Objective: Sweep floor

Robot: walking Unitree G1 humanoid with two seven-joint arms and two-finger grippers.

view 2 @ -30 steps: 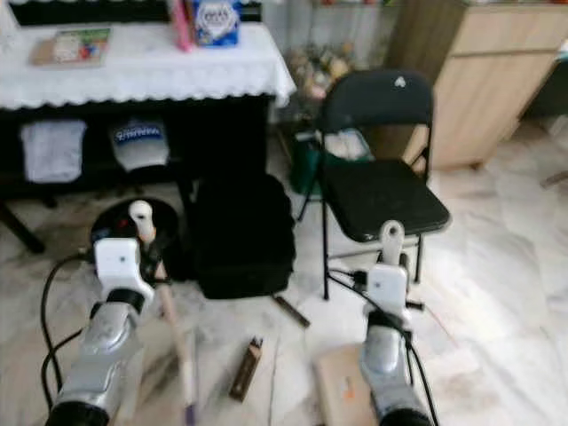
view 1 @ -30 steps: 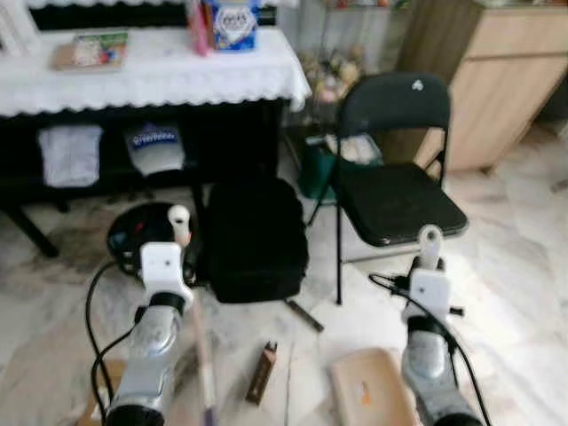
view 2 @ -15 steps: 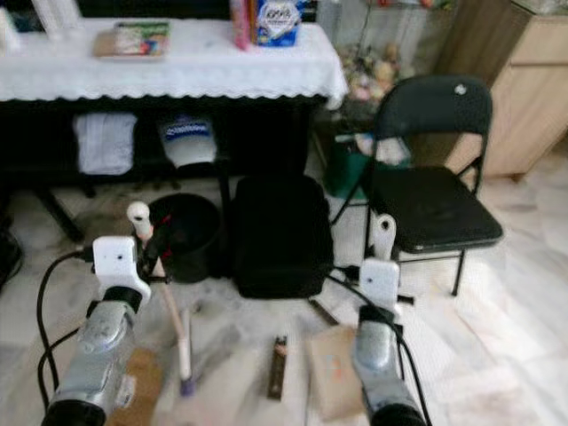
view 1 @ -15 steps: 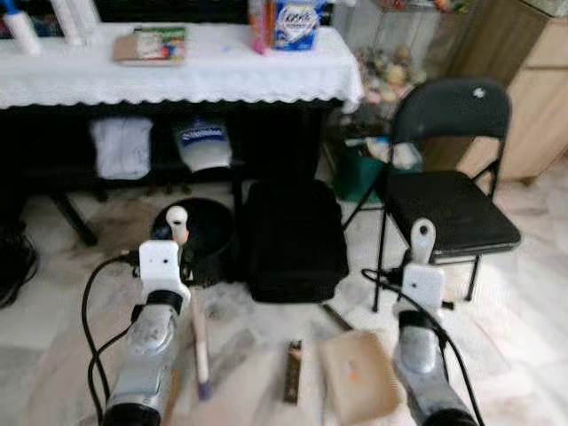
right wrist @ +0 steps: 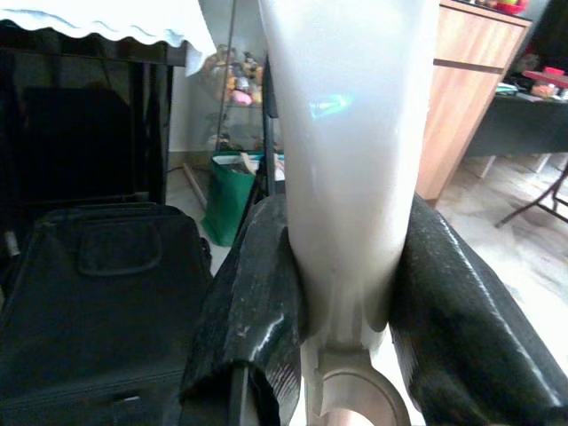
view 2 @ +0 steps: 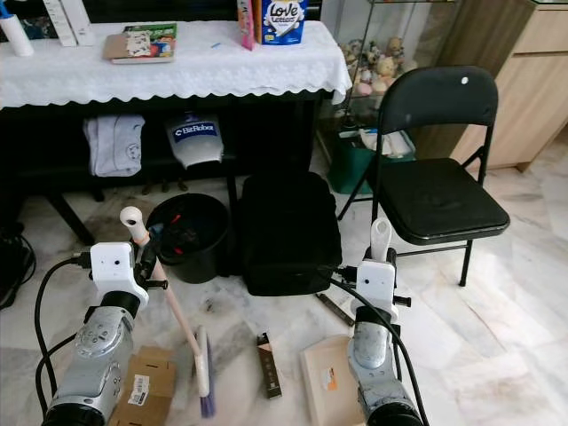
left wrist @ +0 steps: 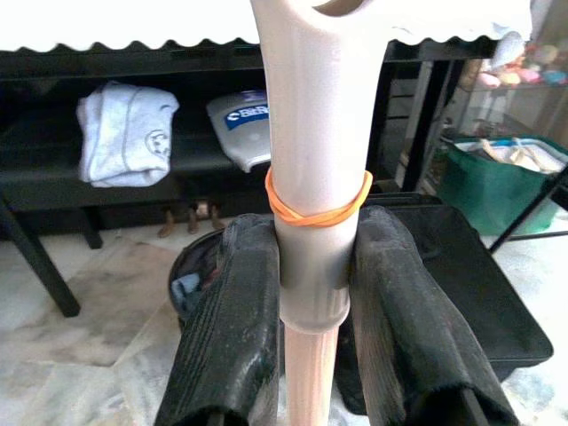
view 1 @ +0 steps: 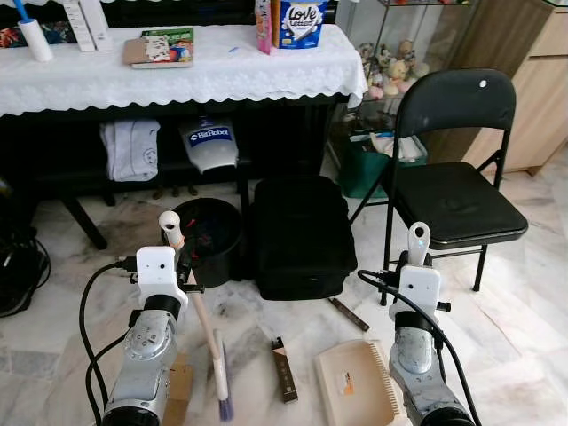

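Note:
My left gripper [left wrist: 312, 244] is shut on the pale broom handle [left wrist: 315, 133], just below an orange rubber band. The broom [view 1: 202, 315] slants down to its purple bristles [view 1: 224, 404] on the marble floor. On my right, the gripper [right wrist: 344, 266] is shut on the white handle of the beige dustpan [view 1: 353, 397], whose pan rests on the floor by that arm. A small brown box [view 1: 284, 382] lies on the floor between bristles and dustpan. A dark stick [view 1: 351, 314] lies nearer the bag.
Ahead stand a black bag [view 1: 302, 235], a black bucket [view 1: 211, 232] and a black folding chair [view 1: 457, 195]. Behind them is a table with a white cloth [view 1: 177, 75]. A piece of cardboard [view 1: 180, 390] lies by my left arm, and cables [view 1: 18, 266] lie far left.
The whole picture has shifted and sharpened, so the camera moved; chair and bag now sit further right. Both grippers keep their holds on broom and dustpan.

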